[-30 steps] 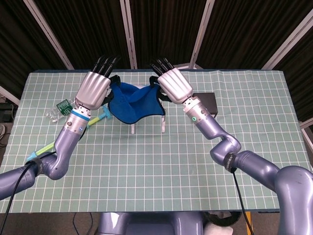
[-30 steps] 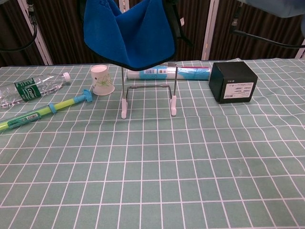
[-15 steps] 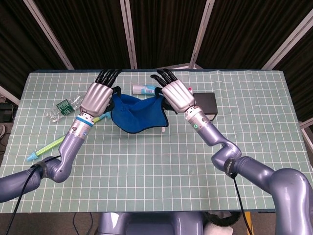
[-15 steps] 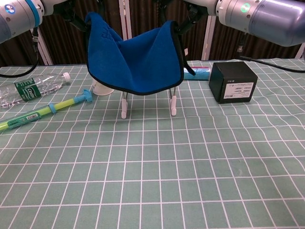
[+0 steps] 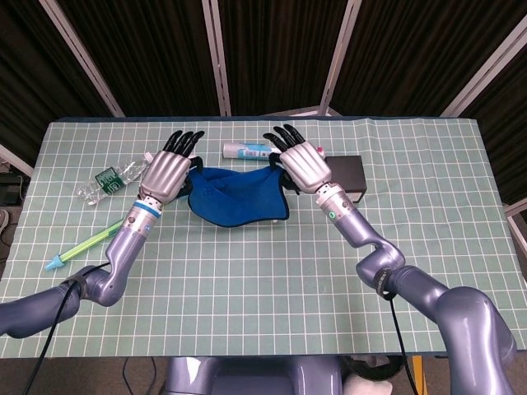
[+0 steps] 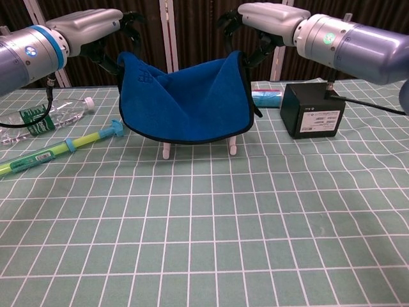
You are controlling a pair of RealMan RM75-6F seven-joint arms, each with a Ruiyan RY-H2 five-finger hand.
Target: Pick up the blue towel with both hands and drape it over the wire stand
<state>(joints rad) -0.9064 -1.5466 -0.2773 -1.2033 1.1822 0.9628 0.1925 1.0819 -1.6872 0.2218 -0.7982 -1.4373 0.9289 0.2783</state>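
Here the blue towel (image 6: 185, 102) hangs spread between the two hands, sagging in the middle, and covers most of the wire stand (image 6: 232, 147), whose white feet show just under the towel's lower edge in the chest view. The left hand (image 5: 167, 173) pinches the towel's left top corner; its dark fingers (image 5: 183, 140) reach toward the far side of the table. The right hand (image 5: 304, 167) holds the right top corner in the same way. From above, the towel lies between the two hands, near the middle of the far half of the green checked table (image 5: 263, 288).

To the right of the towel a black box (image 6: 312, 110) stands on the table, just beside the right hand. Behind the towel, on the far side, lies a tube (image 5: 245, 150) with a blue and white label; its end also peeks out between towel and box in the chest view. On the left lies a clear plastic bottle (image 6: 38, 118) with a green label, and nearer, a long green and blue stick (image 6: 61, 150) lying at a slant. Dark curtains with white poles close off the far side.
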